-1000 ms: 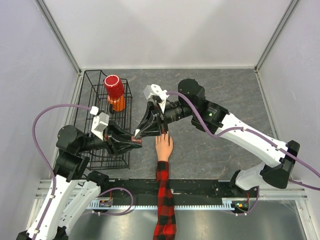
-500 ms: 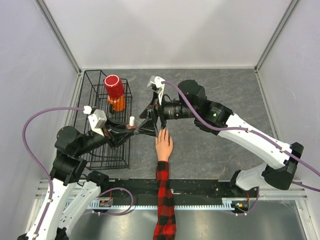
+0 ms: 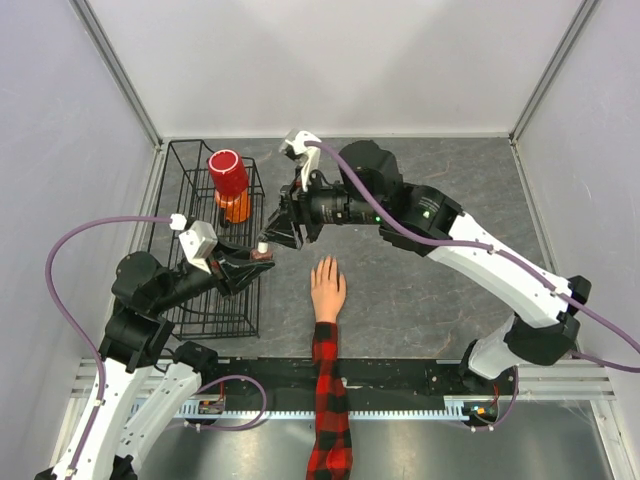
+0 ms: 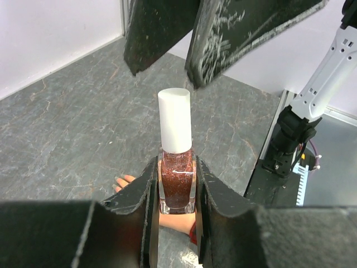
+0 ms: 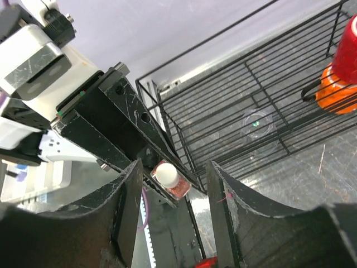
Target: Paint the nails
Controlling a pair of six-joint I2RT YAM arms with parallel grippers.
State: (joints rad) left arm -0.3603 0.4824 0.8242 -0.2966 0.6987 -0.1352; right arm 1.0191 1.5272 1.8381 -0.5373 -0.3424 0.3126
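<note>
Right gripper (image 3: 268, 238) is coming back to the bottle (image 4: 177, 181), jaws part-open astride its cap (image 4: 174, 120); left gripper (image 4: 177, 174) is clamping the bottle. Nails (image 3: 327, 263) are lying at the hand's fingertips, apart from both grippers, so uncapping is likely coming first.

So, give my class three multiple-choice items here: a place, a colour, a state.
1. The red cup is: A inside the wire basket; B right of it; C in front of it.
2. The cap of the polish bottle is: A black; B white; C blue.
3. The left gripper is: A open, empty; B shut on the polish bottle; C shut, empty.
Key: A, wires surround it; B, plain in the left wrist view; B, its jaws clamp the glass.
</note>
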